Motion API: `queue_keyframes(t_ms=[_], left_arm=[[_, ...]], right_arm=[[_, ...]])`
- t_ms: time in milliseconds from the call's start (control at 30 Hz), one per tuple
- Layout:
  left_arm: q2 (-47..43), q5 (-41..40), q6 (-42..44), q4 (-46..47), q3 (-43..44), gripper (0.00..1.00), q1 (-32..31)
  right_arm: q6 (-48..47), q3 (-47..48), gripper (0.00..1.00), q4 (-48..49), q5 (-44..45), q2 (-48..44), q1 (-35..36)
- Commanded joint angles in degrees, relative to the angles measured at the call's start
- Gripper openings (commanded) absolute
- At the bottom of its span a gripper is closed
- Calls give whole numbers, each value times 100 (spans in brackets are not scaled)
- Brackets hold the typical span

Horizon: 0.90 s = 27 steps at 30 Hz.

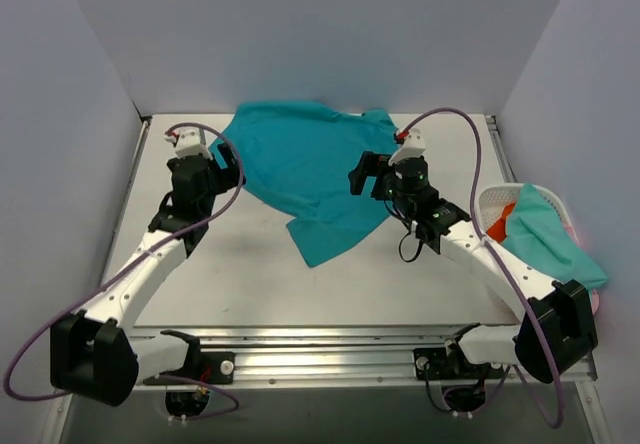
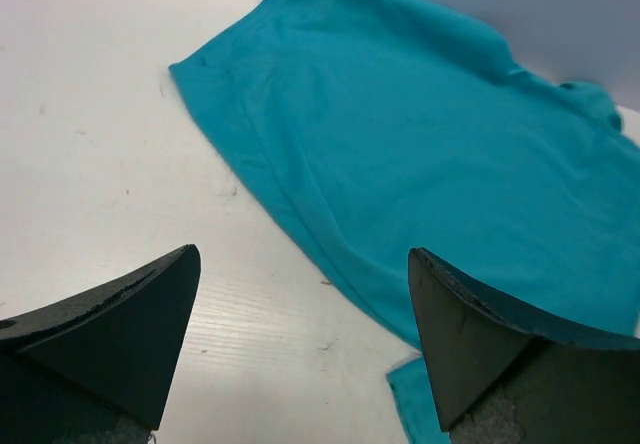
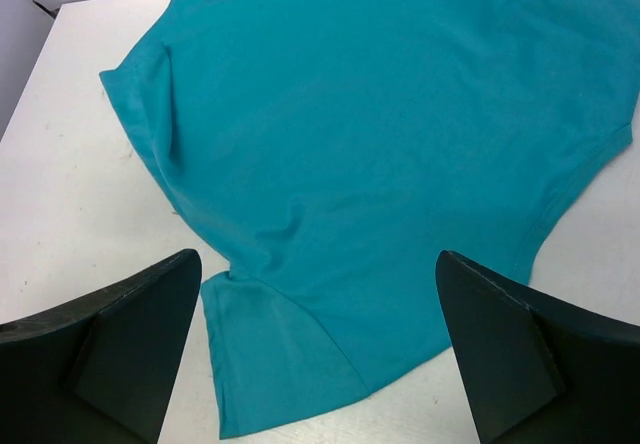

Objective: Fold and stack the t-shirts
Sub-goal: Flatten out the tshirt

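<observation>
Lying spread at the far middle of the desk (image 1: 230,274), the deep teal t-shirt (image 1: 300,164) is rumpled, with one corner pointing toward the near edge. At its left edge the left pincer (image 1: 228,161) hovers with jaws wide, holding nothing. Over its right side the right pincer (image 1: 364,175) hangs, likewise wide and empty. At the desk's right edge a white basket (image 1: 490,202) holds a paler aqua t-shirt (image 1: 548,242), draped over its rim, and an orange-red t-shirt (image 1: 503,220).

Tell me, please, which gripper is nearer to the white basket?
Right. The right gripper hovers at the edge of the teal t-shirt that faces the basket; the left gripper is at its opposite edge, farther away.
</observation>
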Motion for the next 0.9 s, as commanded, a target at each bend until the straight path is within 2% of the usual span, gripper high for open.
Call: queue_keyframes(t_ms=[0, 100, 167, 233, 333, 433, 500, 667, 867], left_arm=[[514, -522, 255, -206, 558, 94, 75], [1611, -192, 62, -1029, 1385, 94, 549], [2595, 344, -44, -1400, 2256, 96, 917], [3376, 511, -210, -1516, 2844, 96, 1042], [4080, 855, -387, -1139, 3154, 96, 1174], [4932, 820, -466, -1620, 4145, 96, 1139], [5260, 873, -457, -1876, 4736, 97, 1148], [5630, 1031, -527, -1587, 4991, 97, 1113], [6254, 786, -589, -1981, 5817, 97, 1104]], right_arm=[[118, -190, 100, 40, 170, -394, 111], [171, -427, 100, 40, 162, -535, 111], [171, -524, 100, 5, 127, -623, 129], [311, -594, 100, 4, 100, -728, 155], [488, -831, 100, 329, -197, -860, 225], [549, -982, 100, 418, -216, -922, 331], [514, -1034, 100, 391, -155, -940, 401], [453, -1157, 100, 479, 56, -905, 471], [426, -1087, 100, 409, 91, -729, 489]])
